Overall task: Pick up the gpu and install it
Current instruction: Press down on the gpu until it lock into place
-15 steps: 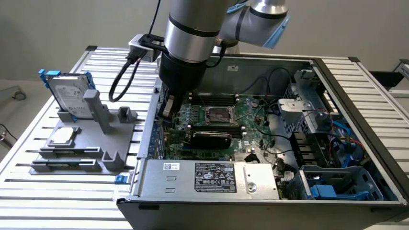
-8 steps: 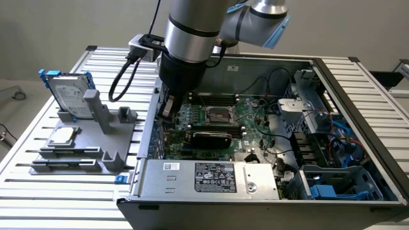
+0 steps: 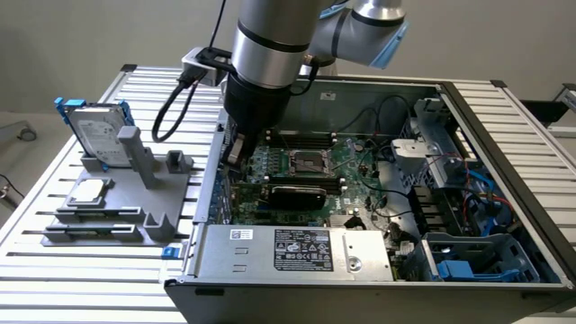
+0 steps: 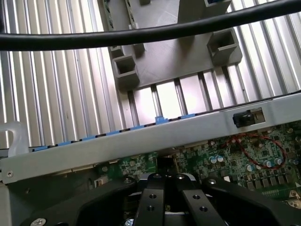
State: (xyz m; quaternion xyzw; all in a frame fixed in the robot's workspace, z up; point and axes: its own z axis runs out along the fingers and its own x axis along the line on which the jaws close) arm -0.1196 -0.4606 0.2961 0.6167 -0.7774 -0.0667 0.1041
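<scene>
I am deep inside the big computer case point(image 3: 504, 135), close to the wall on the exterior view's left. That wall is the first thing that could go wrong. If I swing sideways, my arm could bump its metal edge and shake the whole box.

The green board point(image 3: 360, 169) on the floor of the case is full of little parts. If I push down too hard or crooked, I could bend or crack something.

My black cable point(image 4: 141, 33) hangs across the wrist view. It could catch on the wall's edge.

My end effector point(image 3: 236, 152) is clenched tight, fingers point(image 4: 153, 197) pressed together. I cannot tell if anything is pinched between them.

A flat black block stands on the green board near the middle. I think it is the gpu point(image 3: 297, 196), but I am not sure. If it sits crooked, a push could hurt its slot.

The case also holds a grey power box point(image 3: 297, 250) and a blue cage point(image 3: 468, 266).

On the counter point(image 3: 54, 283) beside the case, a grey stand point(image 3: 162, 226) holds a hard drive point(image 3: 94, 135) and a small square chip point(image 3: 90, 192). Its tall slots look empty.
</scene>
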